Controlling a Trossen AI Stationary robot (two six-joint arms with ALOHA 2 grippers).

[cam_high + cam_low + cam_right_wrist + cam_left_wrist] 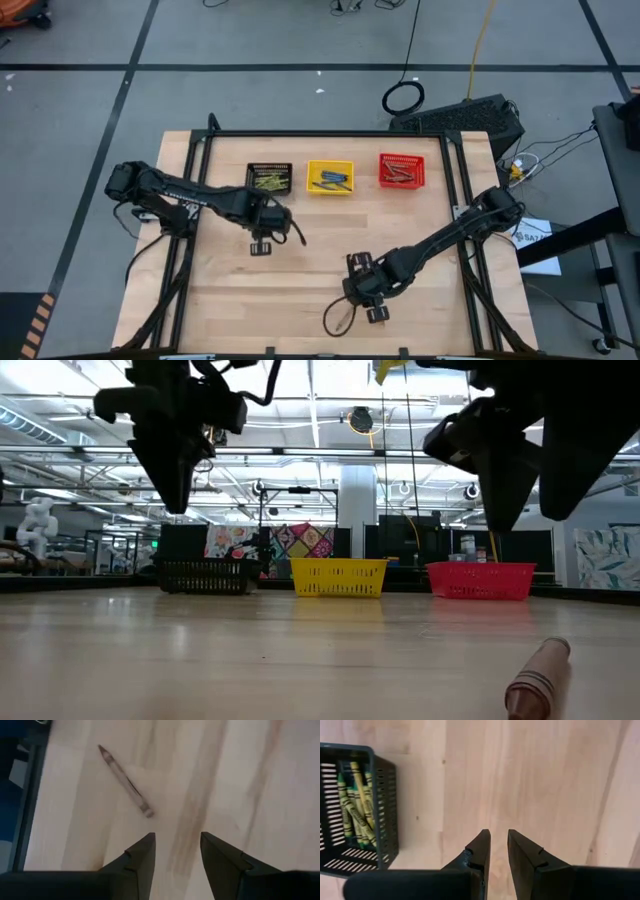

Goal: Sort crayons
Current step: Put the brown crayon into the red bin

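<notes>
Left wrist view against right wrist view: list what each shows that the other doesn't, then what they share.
Only the left wrist view shows the black basket holding olive-yellow crayons, beside the left hand, whose fingers stand a little apart with nothing between them. Only the right wrist view shows a single brownish-red crayon lying loose on the table, ahead of the open, empty right hand. Both show the bare wooden table.

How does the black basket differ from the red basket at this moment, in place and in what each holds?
The black basket stands at the left end of the row; the red basket stands at the right end, with the yellow basket between them. The black one holds olive-yellow crayons; the red one holds brownish-red crayons. The left gripper hangs close to the black basket; no gripper is near the red one. Both are small mesh baskets, upright on the table.
</notes>
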